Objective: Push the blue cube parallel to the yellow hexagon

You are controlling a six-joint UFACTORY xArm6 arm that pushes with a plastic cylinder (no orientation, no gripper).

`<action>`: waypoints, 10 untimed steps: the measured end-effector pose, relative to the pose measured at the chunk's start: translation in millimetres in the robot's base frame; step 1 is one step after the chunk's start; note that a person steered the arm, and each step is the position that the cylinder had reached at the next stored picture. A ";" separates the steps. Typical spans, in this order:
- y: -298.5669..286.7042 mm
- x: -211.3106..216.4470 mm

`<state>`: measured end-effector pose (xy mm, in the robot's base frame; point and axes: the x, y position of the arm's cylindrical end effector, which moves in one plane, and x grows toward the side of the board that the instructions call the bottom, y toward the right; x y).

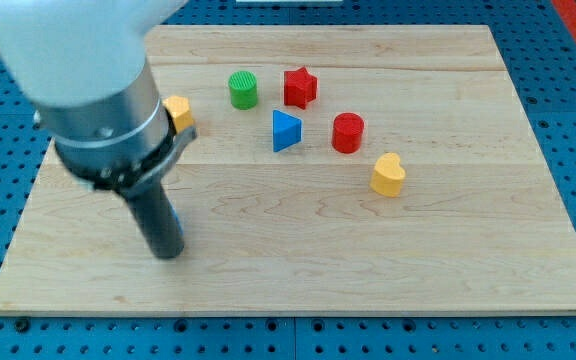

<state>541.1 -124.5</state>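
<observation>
Pale wooden board carries all blocks. Nearest, my tip rests low at the view's left; it is a bare dark rod with no jaws to open or close. A blue sliver touching the rod's right edge is probably the blue cube, mostly hidden. Farther back, the yellow hexagon block shows beside the arm housing. Judged step: pushing engaged. Next move calls for driving the cube level with the hexagon.

We see green cylinder, red star, red cylinder, blue triangle, yellow heart, yellow hexagon, pale wood-grain worktop.
</observation>
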 end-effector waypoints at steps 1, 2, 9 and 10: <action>-14.1 -12.2; -89.6 -50.0; -65.2 -90.4; -48.0 -93.6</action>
<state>447.5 -172.6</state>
